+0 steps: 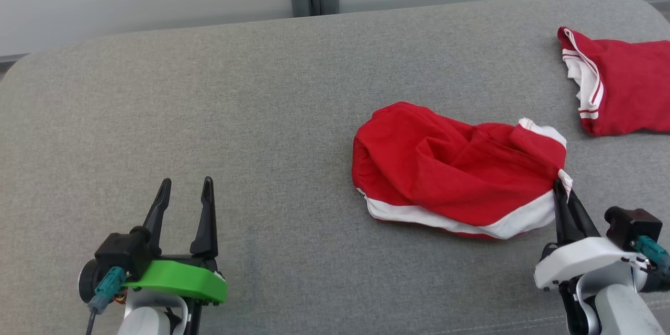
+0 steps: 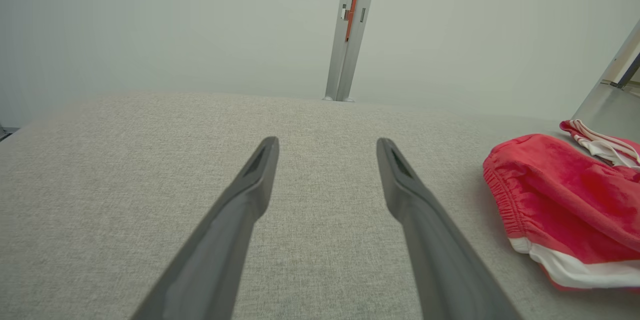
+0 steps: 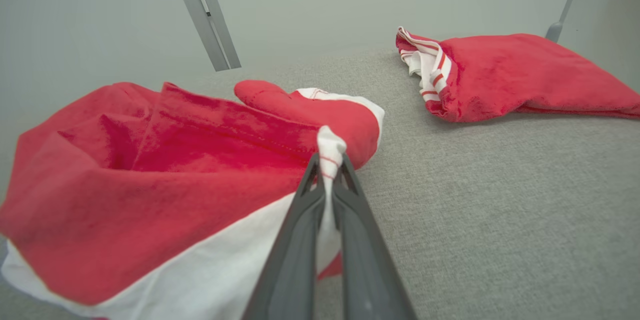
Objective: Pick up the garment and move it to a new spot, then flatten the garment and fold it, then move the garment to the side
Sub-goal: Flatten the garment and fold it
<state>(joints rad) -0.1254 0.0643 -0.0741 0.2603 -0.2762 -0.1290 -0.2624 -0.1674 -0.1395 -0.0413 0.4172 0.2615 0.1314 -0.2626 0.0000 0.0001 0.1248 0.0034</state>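
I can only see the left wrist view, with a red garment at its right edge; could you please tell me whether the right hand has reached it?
Observer: Yes. The right hand is shut on a white-trimmed corner of the red garment, on the side nearest the robot's right.
Operator: Thank you. Is the garment off the surface yet?
Observer: No. In the head view the bulk of it lies crumpled on the grey surface.
Operator: Is the striped cloth behind it part of the same piece?
Observer: No. It is a separate red garment lying apart, farther back and to the right.
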